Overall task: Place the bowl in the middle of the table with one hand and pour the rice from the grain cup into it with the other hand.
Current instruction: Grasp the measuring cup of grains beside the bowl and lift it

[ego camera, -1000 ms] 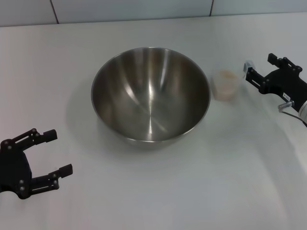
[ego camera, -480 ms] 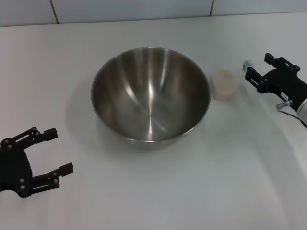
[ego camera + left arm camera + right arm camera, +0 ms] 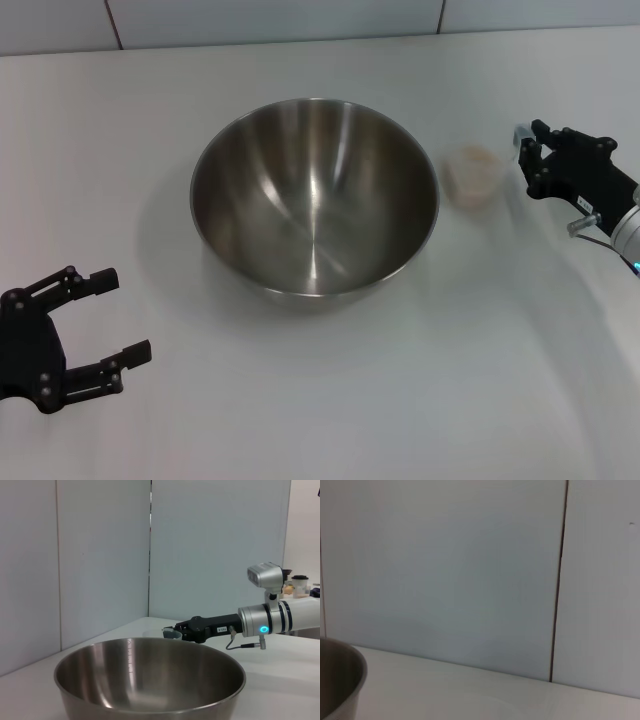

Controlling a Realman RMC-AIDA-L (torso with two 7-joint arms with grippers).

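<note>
One right gripper (image 3: 527, 160) closer to grain cup (image 3: 472, 176).

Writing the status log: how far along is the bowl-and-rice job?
Done: the steel bowl sits mid-table, empty, and the left gripper is open and clear of it. In hand: the right gripper is beside the grain cup, not yet gripping. Left: grasp, lift, pour the rice into the bowl.
</note>
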